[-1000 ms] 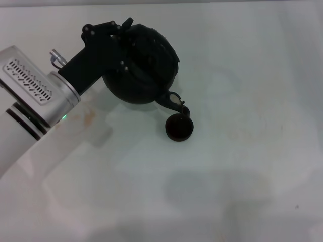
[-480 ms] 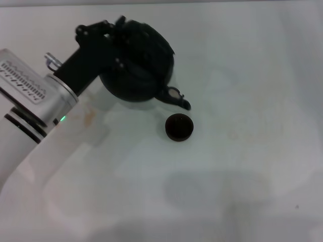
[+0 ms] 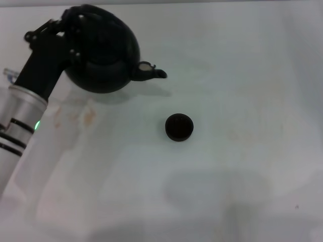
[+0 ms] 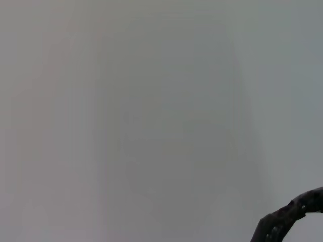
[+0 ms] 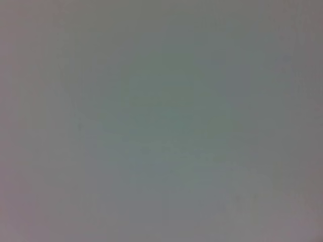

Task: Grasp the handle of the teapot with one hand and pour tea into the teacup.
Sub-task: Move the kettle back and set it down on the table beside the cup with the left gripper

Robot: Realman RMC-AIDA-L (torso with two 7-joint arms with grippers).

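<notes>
Teapot [image 3: 103,55]: at the far left of the bench [image 3: 242,166], upright, spout turned toward the cup.
Left claw [image 3: 68,33]: pinching the handle at the pot's top, probably to carry the pot by it.
Cup [image 3: 179,127]: alone on the bench, well apart from the spout, so no pouring is possible from here.
Right claw: not visible.

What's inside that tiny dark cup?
The teacup looks uniformly dark inside; whether it holds tea cannot be told. It stands alone on the table, apart from the teapot.
</notes>
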